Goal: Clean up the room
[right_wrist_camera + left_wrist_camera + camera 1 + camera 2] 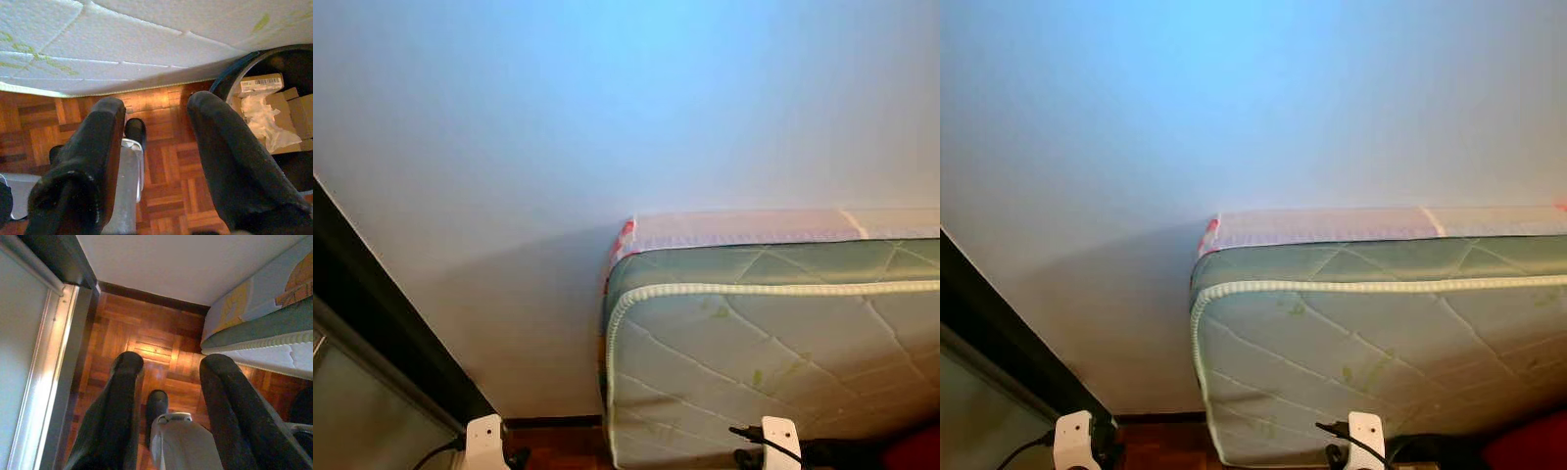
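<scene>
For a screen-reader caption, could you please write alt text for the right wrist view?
The open right claw hangs above a parquet floor, its two black fingers spread with nothing between them. A quilted white mattress leans across beyond them, and beside it stands a dark bin holding cardboard and crumpled paper.

Glossy wooden parquet floor (161, 347), quilted cloth mattress (773, 362), matt painted wall (558, 127), crumpled paper in bin (264, 117)
</scene>
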`<state>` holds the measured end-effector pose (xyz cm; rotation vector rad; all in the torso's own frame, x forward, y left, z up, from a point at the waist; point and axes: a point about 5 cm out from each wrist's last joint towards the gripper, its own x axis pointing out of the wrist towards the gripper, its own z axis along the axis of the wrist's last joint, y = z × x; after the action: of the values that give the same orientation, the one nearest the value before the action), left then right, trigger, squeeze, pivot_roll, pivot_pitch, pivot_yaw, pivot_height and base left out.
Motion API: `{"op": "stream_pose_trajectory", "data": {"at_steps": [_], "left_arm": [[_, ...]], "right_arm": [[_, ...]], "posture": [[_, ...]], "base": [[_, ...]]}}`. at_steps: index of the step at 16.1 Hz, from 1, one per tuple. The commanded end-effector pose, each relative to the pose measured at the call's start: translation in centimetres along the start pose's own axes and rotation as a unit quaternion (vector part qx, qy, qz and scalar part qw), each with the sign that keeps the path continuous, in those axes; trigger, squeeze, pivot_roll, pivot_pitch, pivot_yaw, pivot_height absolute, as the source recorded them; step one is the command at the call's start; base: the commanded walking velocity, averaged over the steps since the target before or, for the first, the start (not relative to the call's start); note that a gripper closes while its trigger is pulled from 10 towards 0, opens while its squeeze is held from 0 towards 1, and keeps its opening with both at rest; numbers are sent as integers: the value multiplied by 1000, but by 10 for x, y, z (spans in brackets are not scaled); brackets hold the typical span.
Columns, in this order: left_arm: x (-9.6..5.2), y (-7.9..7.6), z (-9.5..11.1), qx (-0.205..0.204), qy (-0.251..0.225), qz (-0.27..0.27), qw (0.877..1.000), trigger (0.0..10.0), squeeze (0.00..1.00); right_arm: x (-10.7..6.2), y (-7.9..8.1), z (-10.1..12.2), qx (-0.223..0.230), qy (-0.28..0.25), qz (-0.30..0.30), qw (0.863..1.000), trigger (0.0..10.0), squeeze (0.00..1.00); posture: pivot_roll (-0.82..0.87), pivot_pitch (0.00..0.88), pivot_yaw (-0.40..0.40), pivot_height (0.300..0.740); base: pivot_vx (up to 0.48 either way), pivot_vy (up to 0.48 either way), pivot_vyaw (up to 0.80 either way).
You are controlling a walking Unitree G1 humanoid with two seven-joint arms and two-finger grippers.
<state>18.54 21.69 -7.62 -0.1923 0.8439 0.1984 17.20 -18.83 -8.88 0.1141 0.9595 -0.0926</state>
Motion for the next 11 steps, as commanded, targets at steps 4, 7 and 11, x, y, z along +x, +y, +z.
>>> {"op": "stream_pose_trajectory", "data": {"at_steps": [4, 7, 11], "left_arm": [[-17, 43, -35, 75, 83, 43, 993, 10000, 0], [-16, 41, -34, 76, 82, 41, 993, 10000, 0], [-15, 36, -34, 76, 80, 38, 993, 10000, 0]], "right_arm": [[0, -22, 14, -61, 18, 0, 998, 10000, 0], [0, -22, 14, -60, 18, 0, 998, 10000, 0], [0, -23, 14, -62, 18, 0, 998, 10000, 0]], "posture": [[30, 0, -6, 740], [29, 0, -6, 740], [28, 0, -8, 740]], "base": [[0, 0, 0], [0, 0, 0], [0, 0, 0]]}}
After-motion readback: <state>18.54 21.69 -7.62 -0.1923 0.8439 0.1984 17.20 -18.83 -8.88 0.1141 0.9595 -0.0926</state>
